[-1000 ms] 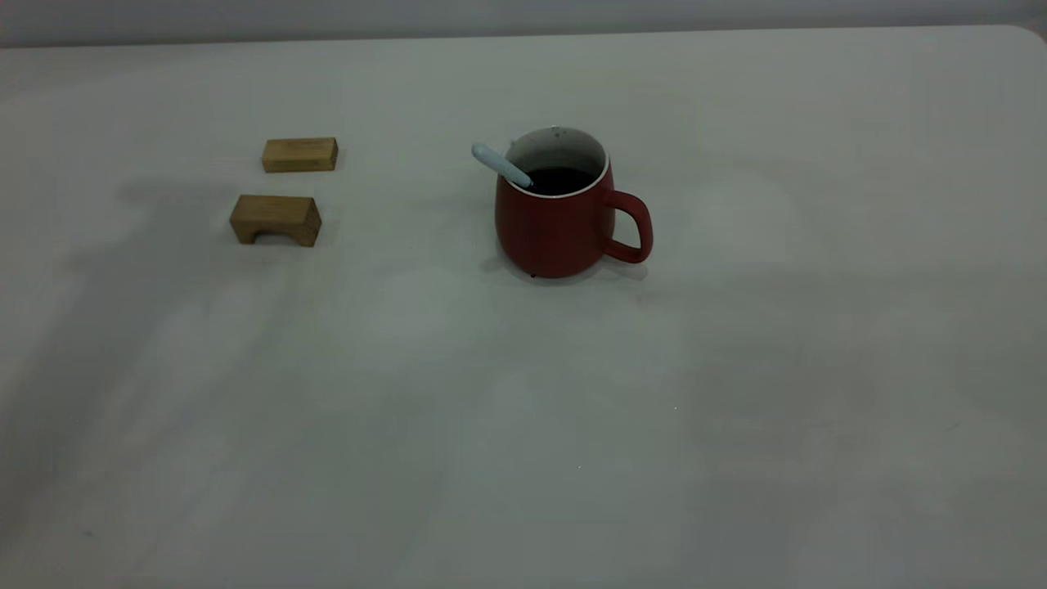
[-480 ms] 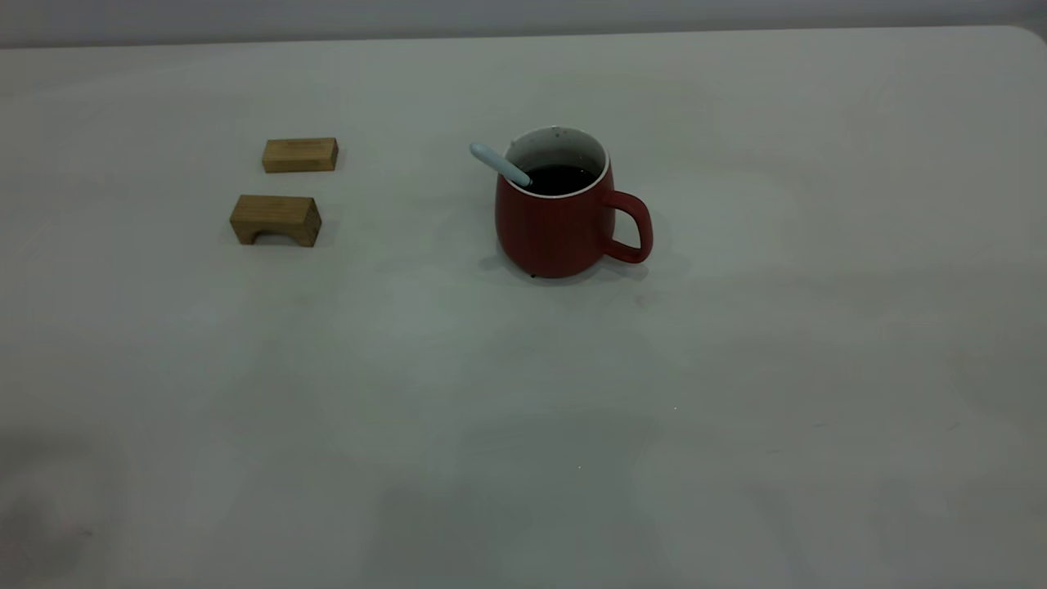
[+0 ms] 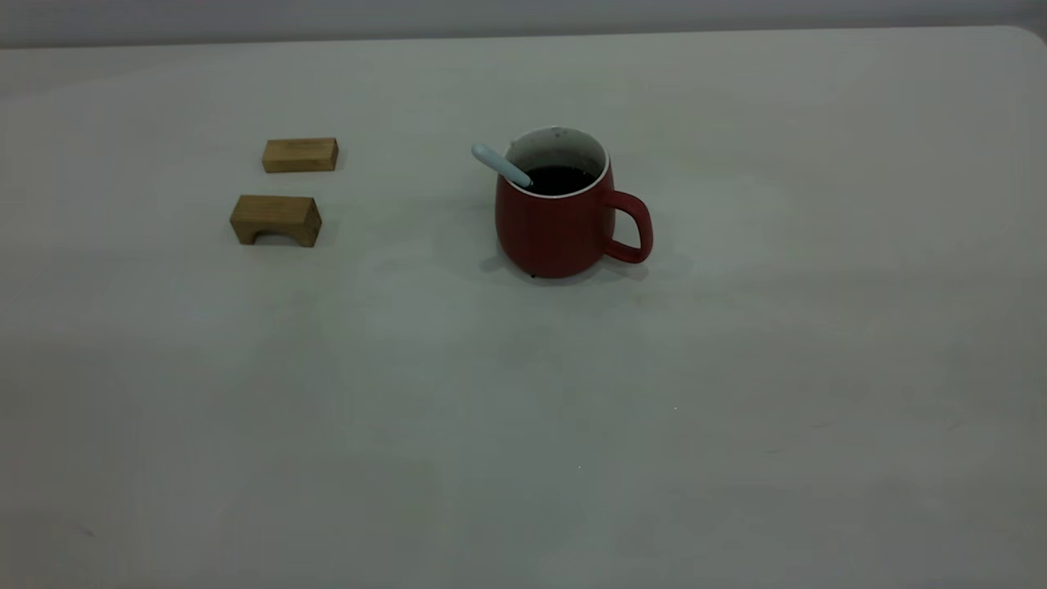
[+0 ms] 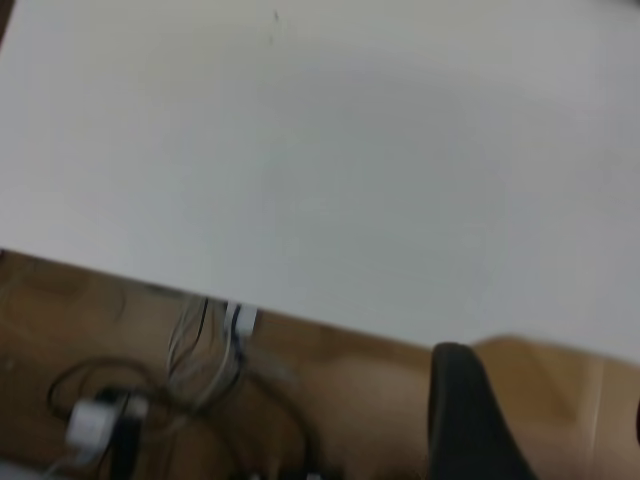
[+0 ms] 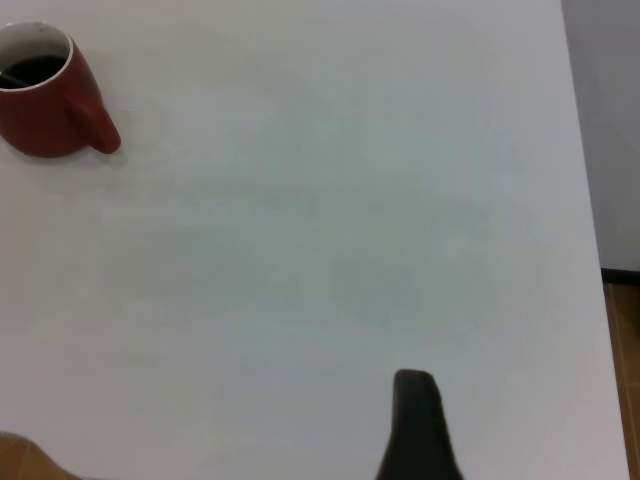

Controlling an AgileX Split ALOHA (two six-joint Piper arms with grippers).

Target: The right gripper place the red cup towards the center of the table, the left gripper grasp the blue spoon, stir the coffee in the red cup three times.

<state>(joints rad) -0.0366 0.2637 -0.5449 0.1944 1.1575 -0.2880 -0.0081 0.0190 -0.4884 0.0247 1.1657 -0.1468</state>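
The red cup (image 3: 556, 214) stands upright on the counter (image 3: 736, 368), its loop handle pointing toward the right arm's side in the exterior view. The coffee (image 3: 560, 179) fills the lower part of the speckled interior.

The blue spoon (image 3: 501, 164) rests in the cup, bowl end submerged and hidden. Its long axis is tilted: the pale handle leans over the rim on the side opposite the loop handle and points up and outward toward the left arm's side. Nothing grips it.

Two wooden blocks lie well apart from the cup on that same side: a flat block (image 3: 299, 155) farther back and an arched block (image 3: 276, 219) nearer the camera, close together but not touching.

The left end effector (image 4: 470, 420) shows only as one dark finger in its wrist view, positioned off the counter edge, with floor and cables (image 4: 190, 400) beneath. It is open.

The right end effector (image 5: 418, 425) also shows as a single dark finger, over bare counter near the counter's edge. The cup sits well away from it, loop handle turned roughly toward it. It is open too.
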